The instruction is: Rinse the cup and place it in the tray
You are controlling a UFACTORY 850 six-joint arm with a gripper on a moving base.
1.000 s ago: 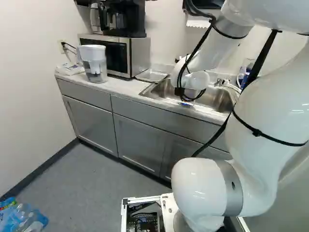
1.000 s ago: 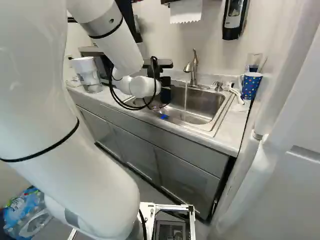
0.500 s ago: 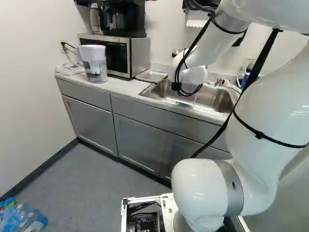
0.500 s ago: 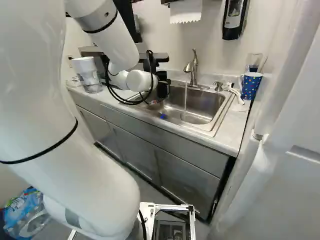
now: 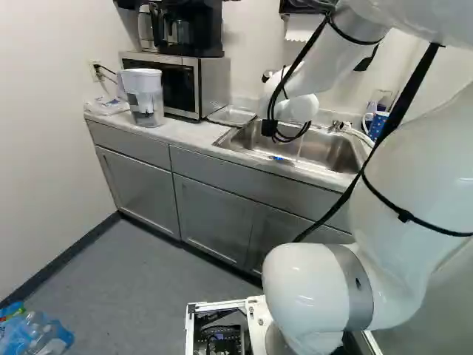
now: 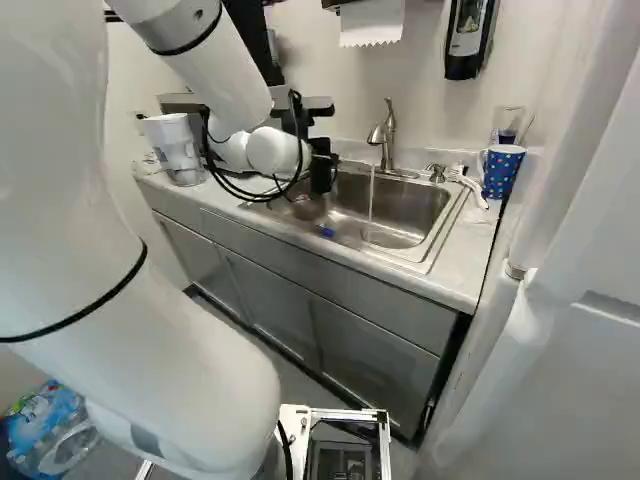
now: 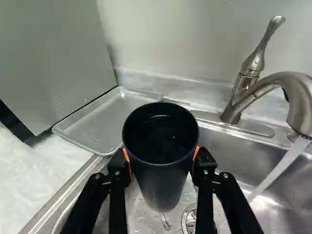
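At the long, pale, stone-like counter point(image 6: 462, 262), the rectangular stainless-steel sink point(image 6: 405, 207) can catch drips. The shallow silver metal tray point(image 7: 105, 119) sits alongside, handy for placing. The curved brushed-metal faucet point(image 7: 273, 86) runs. The black, orange-padded gripper point(image 7: 161, 158) pinches the dark, tapered, apparently plastic cup point(image 7: 161, 187) above the sink, mouth up (perhaps holding rinse water).
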